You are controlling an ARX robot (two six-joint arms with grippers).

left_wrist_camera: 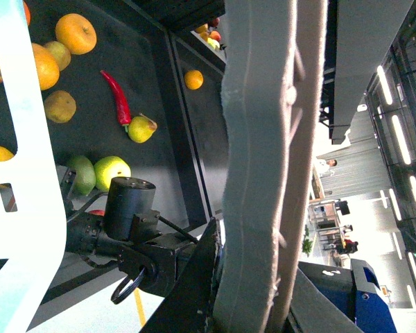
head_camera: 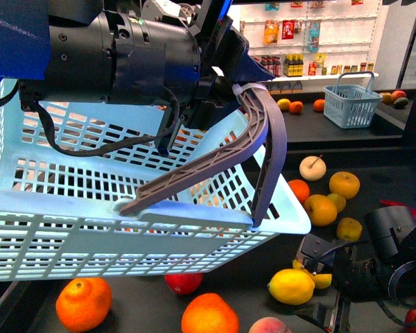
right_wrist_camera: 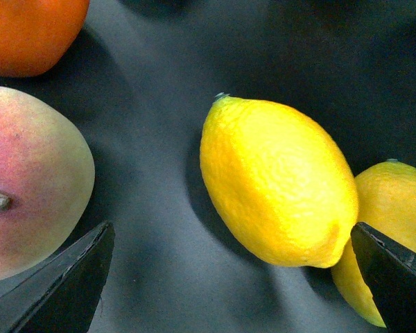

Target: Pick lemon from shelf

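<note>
The lemon [head_camera: 291,286], bright yellow and oval, lies on the dark tray of the shelf [head_camera: 374,173] at the front right. In the right wrist view the lemon [right_wrist_camera: 277,180] lies between the spread jaws, nearer one jaw, on the tray [right_wrist_camera: 145,139]. A second lemon [right_wrist_camera: 392,208] lies against it. My right gripper [head_camera: 313,283] is open and low around the lemon; it also shows in the right wrist view [right_wrist_camera: 230,227]. My left gripper [head_camera: 225,90] is shut on the grey basket handle [head_camera: 263,132] and holds the pale blue basket [head_camera: 125,229] up. In the left wrist view the left gripper [left_wrist_camera: 243,305] clamps the handle [left_wrist_camera: 263,139].
Oranges [head_camera: 83,303] [head_camera: 208,316], a red fruit [head_camera: 184,281] and a peach [right_wrist_camera: 28,187] lie near the lemon. Yellow apple-like fruits [head_camera: 320,209] lie behind it. A small blue basket [head_camera: 350,100] stands at the back. A red chili [left_wrist_camera: 118,97] lies further off.
</note>
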